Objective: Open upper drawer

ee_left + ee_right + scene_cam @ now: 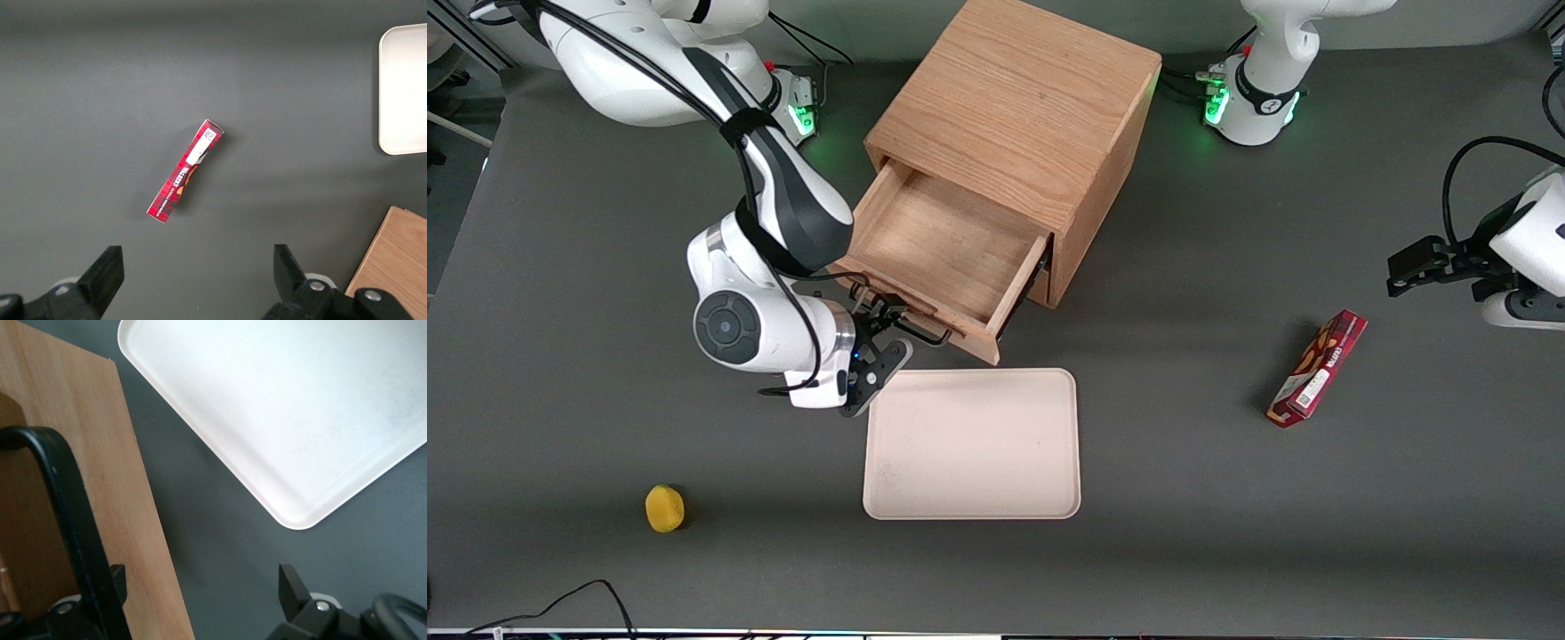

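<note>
While the upper drawer (947,258) stands drawn well out of the cabinet (1018,133), the tool (885,333) sits at its black bar handle (916,331).

Front view, swept across from the working arm's end: yellow ball (664,508) low at about 8 o'clock from the cabinet, alone on the desk (560,267). Arm bent at the wrist, forearm coming down from 11 o'clock, hand pointing nearly straight down so the tool meets the handle from above; a pull along the drawer's travel would explain that pose. Fingers (290,587) stand apart in the wrist view, the handle passing just beside one, not clamped. Drawer floor bare. Cream tray (974,444) at 6 o'clock from the drawer front, near but apart. Red snack box (1316,369) toward the parked arm's end. Task looks nearly done.
</note>
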